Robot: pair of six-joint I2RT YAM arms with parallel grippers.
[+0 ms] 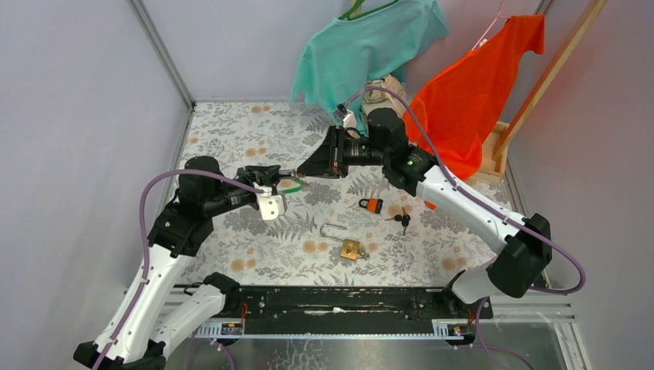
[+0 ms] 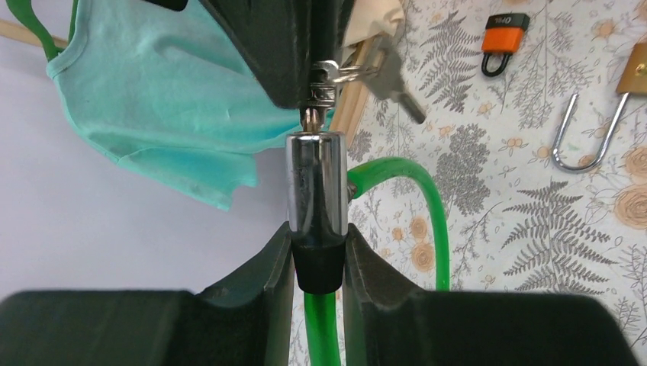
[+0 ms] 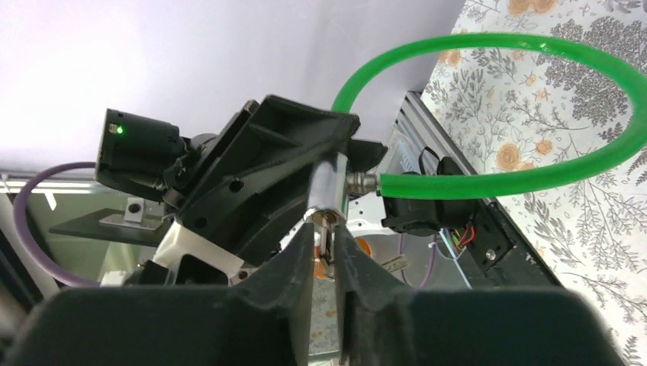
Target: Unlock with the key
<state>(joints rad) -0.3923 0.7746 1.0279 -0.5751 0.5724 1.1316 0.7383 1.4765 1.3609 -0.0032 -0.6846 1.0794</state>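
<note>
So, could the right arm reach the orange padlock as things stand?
Probably not yet: the right gripper is shut on the key in the cable lock. The padlock lies uncovered nearby, so it looks reachable after letting go.

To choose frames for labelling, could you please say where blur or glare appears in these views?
Top external: evenly lit, no obvious blur; left wrist: the dangling spare key is blurred, the chrome lock barrel shows bright streaks; right wrist: the right claw looks soft.
</note>
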